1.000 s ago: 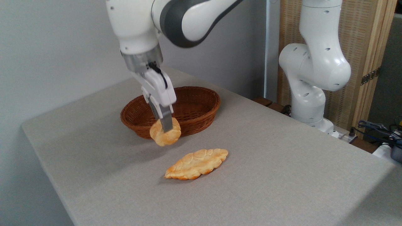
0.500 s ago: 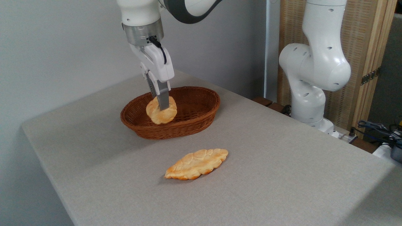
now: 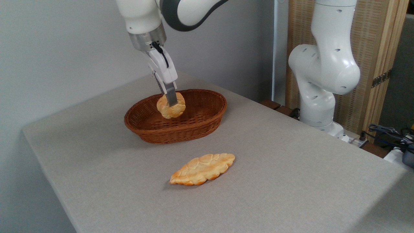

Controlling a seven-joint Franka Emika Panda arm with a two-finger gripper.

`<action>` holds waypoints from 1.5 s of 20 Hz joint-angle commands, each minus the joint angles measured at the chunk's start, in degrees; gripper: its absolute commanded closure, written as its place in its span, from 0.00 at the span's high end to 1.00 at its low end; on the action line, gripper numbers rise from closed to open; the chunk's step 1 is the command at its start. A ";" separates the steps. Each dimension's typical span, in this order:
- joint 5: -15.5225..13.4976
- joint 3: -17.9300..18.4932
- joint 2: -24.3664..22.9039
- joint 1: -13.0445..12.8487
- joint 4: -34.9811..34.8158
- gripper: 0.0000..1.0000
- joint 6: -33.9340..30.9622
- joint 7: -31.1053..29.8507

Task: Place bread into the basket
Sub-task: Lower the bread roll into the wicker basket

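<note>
Gripper (image 3: pixel 171 101) tilted, jaws clenched on bun (image 3: pixel 171 109), pinching it edge-on so it hangs below fingertips. Bun held in air over basket (image 3: pixel 194 129), above its middle, not yet touching weave. Basket sits near far edge of table (image 3: pixel 291 181). Carry height likely chosen to clear rim before lowering. Leaf-shaped bread (image 3: pixel 202 169) lies flat mid-table, well apart, untouched. Next step, likely: lower, release.

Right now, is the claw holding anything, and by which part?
Yes: the claw is shut on the small round bun, pinching it across its upper middle, above the wicker basket.
</note>
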 commanded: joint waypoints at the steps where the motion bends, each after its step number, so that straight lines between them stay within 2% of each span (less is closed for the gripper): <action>1: -0.95 0.63 2.99 -3.39 0.13 0.43 -0.89 -2.97; 2: -0.95 0.63 3.34 -3.40 0.13 0.49 -0.89 -3.15; 3: -0.86 0.63 3.96 -3.40 0.22 0.71 -0.89 -3.16; 4: -0.86 0.54 4.22 -3.40 0.22 0.80 -0.89 -3.16; 8: -0.59 -0.07 5.37 -3.92 0.22 0.98 -0.62 -3.16; 30: -0.07 0.89 4.05 -3.22 2.76 1.00 -0.62 -3.07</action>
